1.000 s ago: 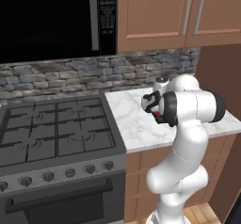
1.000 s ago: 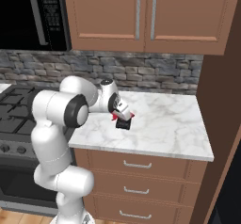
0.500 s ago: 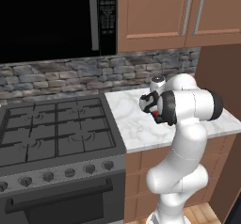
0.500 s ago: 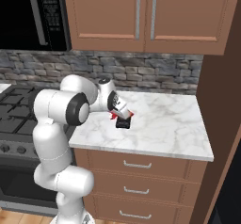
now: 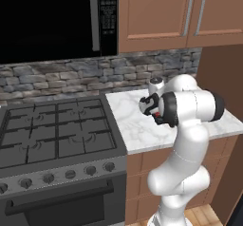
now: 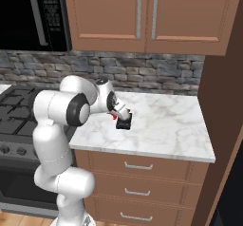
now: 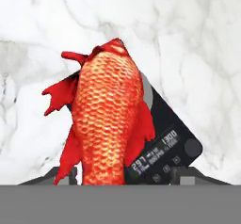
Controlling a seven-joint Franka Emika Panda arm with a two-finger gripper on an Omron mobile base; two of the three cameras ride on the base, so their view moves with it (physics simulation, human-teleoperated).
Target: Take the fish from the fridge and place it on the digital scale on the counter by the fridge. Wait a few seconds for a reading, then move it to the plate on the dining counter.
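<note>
The red-orange fish [image 7: 108, 119] lies on the small dark digital scale [image 7: 169, 138], whose display is lit with digits. The scale rests on the white marble counter [image 7: 197, 39]. My gripper [image 7: 124, 173] hangs just over them, open, its dark fingertips [image 7: 186, 175] standing apart on either side of the fish's tail end. From the right base view the scale [image 6: 124, 123] sits near the counter's [image 6: 166, 120] left front, a speck of red fish [image 6: 114, 116] on it under my gripper [image 6: 118, 115]. The plate and dining counter are out of view.
A black gas stove [image 5: 52, 135] adjoins the counter on the left, with a microwave [image 5: 47, 16] above. Wooden wall cabinets [image 6: 142, 16] hang overhead and a tall brown panel [image 6: 223, 125] bounds the counter's right end. Drawers [image 6: 137, 165] sit below.
The jaws have parted from the fish, which now rests on the scale. The arm has hardly moved.
</note>
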